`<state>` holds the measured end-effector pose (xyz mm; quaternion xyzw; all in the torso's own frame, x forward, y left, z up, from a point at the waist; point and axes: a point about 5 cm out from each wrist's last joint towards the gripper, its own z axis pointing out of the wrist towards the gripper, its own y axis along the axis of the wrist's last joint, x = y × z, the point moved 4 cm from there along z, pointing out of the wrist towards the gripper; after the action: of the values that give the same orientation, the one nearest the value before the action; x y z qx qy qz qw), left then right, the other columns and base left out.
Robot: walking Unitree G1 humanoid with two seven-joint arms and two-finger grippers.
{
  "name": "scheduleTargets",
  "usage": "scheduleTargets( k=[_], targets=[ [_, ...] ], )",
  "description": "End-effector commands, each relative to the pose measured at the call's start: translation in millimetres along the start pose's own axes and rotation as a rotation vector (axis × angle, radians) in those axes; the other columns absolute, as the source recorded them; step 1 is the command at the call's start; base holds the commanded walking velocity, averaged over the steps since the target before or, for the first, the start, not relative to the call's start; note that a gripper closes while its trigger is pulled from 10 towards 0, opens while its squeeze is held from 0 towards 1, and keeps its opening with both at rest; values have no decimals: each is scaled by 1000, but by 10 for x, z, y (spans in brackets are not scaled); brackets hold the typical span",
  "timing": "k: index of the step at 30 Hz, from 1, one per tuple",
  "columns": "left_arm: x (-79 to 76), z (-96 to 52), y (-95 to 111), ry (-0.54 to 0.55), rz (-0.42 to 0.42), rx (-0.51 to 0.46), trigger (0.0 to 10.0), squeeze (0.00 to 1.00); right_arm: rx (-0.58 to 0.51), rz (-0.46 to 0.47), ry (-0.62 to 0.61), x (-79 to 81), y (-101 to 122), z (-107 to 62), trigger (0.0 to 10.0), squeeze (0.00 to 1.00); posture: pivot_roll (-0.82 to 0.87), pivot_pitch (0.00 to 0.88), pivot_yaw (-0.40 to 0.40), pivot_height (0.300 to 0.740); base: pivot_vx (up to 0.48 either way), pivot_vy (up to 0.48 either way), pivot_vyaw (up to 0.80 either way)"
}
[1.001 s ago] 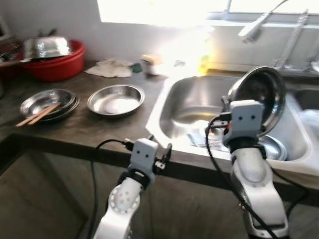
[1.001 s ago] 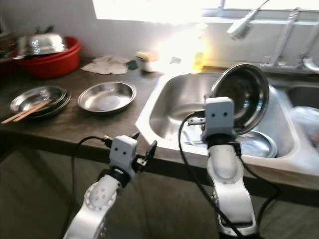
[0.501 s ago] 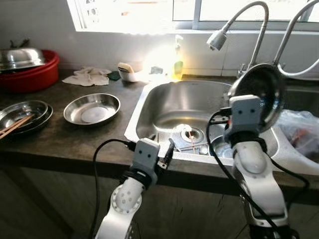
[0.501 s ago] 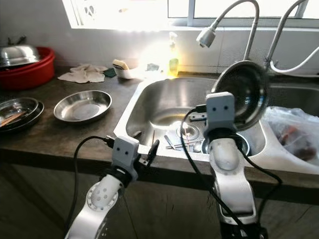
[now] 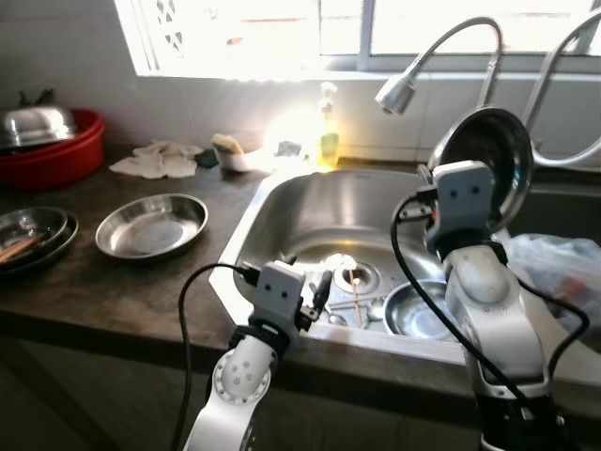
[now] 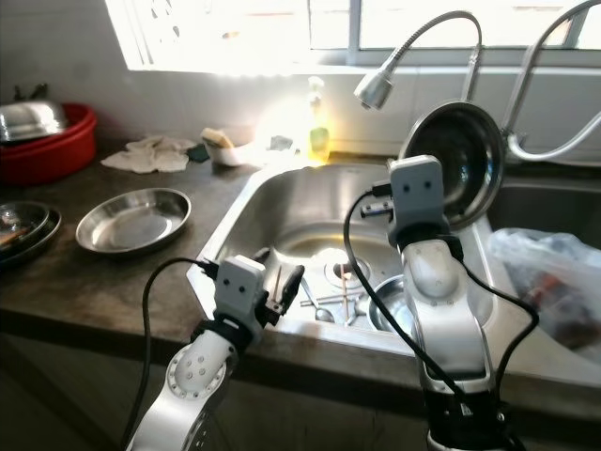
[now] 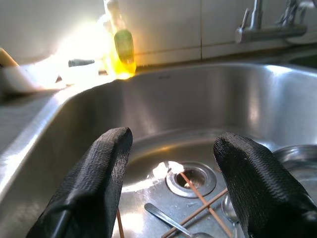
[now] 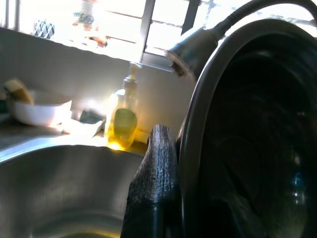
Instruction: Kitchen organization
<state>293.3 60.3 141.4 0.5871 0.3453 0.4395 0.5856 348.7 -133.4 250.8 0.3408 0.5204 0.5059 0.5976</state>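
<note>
My right gripper (image 8: 174, 166) is shut on the rim of a steel bowl (image 5: 493, 160), which it holds on edge above the right side of the steel sink (image 5: 272, 202). One black finger (image 8: 156, 183) presses the bowl's outer wall. My left gripper (image 7: 173, 144) hangs open over the sink's front rim with nothing between its fingers. In the basin lie a second steel bowl (image 5: 418, 315), chopsticks (image 7: 198, 203) and a spoon (image 7: 168, 220) near the drain (image 5: 355, 277).
A steel plate (image 5: 150, 225) sits on the dark counter left of the sink. Stacked plates (image 5: 28, 235) and a red basin (image 5: 52, 155) are farther left. A soap bottle (image 5: 328, 141), a cloth (image 5: 155, 160) and a spray faucet (image 5: 399, 92) line the back. A plastic bag (image 5: 563, 272) lies at the right.
The whole view has swung and drawn closer to the sink. My left gripper now reaches over the sink's front rim. The right gripper keeps the bowl raised.
</note>
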Motion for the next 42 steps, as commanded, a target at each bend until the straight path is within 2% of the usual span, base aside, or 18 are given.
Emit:
scheduleTargets(
  k=[1, 10, 16, 19, 25, 29, 34, 35, 42],
  targets=[
    [-59, 8, 19, -17, -4, -2, 10000, 0, 74, 0, -20, -110, -113, 27, 10000, 0, 98, 0, -25, 740, 0, 0, 0],
    [-81, -21, -12, -19, -7, 11, 10000, 0, 246, -68, 141, -146, -285, 270, 10000, 0, 100, 3, -34, 740, 0, 0, 0],
    [-71, -45, -12, -5, -8, 13, 10000, 0, 376, -142, 266, -140, -518, 379, 10000, 0, 107, 17, -44, 740, 0, 0, 0],
    [-67, -81, 2, 11, -8, 4, 10000, 0, 488, -181, 309, -173, -737, 412, 10000, 0, 105, 30, -51, 740, 0, 0, 0],
    [-105, -172, -27, 12, -20, 24, 10000, 0, 630, -189, 356, -197, -1055, 384, 10000, 0, 127, 53, -65, 740, 0, 0, 0],
    [-124, -217, -19, 3, -28, 27, 10000, 0, 705, -214, 382, -178, -1263, 291, 10000, 0, 145, 66, -67, 740, 0, 0, 0],
    [-138, -249, -21, 4, -32, 33, 10000, 0, 742, -219, 392, -158, -1390, 229, 10000, 0, 149, 69, -68, 740, 0, 0, 0],
    [-155, -262, -8, 2, -40, 26, 10000, 0, 724, -201, 359, -173, -1382, 263, 10000, 1000, 151, 72, -68, 740, 0, 0, 0],
    [-231, -267, -6, -16, -47, 35, 10000, 0, 698, -211, 361, -170, -1351, 308, 10000, 1000, 141, 75, -65, 740, 0, 0, 0]
  ],
)
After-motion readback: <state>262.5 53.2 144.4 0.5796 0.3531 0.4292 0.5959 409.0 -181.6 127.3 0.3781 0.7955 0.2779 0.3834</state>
